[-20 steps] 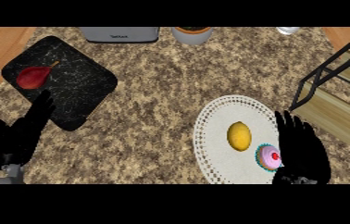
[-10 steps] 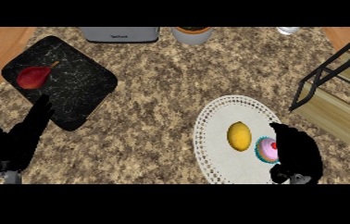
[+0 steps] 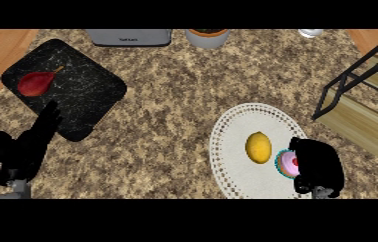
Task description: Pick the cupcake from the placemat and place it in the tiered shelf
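Observation:
A small cupcake with pink icing and a red top sits on the white lacy placemat, at its lower right. My right hand is curled round the cupcake's right side and hides part of it. A yellow lemon lies just left of the cupcake on the same mat. The tiered shelf, black-framed with a wooden board, stands at the right edge, above my right hand. My left hand rests open at the lower left, fingers up.
A black marbled board with a red pear lies at the upper left. Along the back edge stand a grey toaster, a pot and a glass.
My right hand has moved left and curled its fingers in around the cupcake. The left hand has barely shifted.

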You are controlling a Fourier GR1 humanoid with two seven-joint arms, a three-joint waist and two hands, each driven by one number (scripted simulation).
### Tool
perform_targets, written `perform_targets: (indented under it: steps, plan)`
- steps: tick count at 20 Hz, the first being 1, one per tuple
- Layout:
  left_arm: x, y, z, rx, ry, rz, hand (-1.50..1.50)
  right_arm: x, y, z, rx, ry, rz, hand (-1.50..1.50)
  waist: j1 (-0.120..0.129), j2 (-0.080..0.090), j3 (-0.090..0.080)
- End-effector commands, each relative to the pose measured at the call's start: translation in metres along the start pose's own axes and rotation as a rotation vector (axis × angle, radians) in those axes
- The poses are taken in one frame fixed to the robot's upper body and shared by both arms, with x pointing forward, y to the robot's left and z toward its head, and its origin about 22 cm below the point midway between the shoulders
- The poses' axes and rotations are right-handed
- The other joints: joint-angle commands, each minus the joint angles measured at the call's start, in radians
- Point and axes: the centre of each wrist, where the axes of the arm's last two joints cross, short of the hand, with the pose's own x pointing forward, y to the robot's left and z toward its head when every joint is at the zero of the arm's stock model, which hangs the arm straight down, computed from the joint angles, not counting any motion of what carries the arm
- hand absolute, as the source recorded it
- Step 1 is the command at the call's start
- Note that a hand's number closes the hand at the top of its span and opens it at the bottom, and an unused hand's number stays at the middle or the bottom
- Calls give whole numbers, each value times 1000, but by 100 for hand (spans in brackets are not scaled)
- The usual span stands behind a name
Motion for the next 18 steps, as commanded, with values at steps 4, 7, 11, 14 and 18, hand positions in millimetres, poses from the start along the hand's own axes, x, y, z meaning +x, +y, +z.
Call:
perform_targets:
  steps: [4, 7, 11, 14, 18]
  plan:
    - [-3, 17, -1, 8, 2, 2, 0, 0, -5, 9, -131, -28, 23, 150, -1, 1, 2]
    - [7, 5, 4, -6, 11, 0, 0, -1, -34, 38, -181, -48, -21, 150, -3, 0, 1]
    - [10, 2, 10, 2, -9, 9, 0, -11, -62, 61, -243, -53, -112, 150, -6, -1, 1]
    - [11, 7, 6, 11, 5, 5, 0, -54, -73, 48, -281, -64, -260, 150, -12, 0, 2]
    - [14, 8, -3, 1, 19, 8, 0, -71, -83, 68, -317, -45, -360, 150, -11, 0, 2]
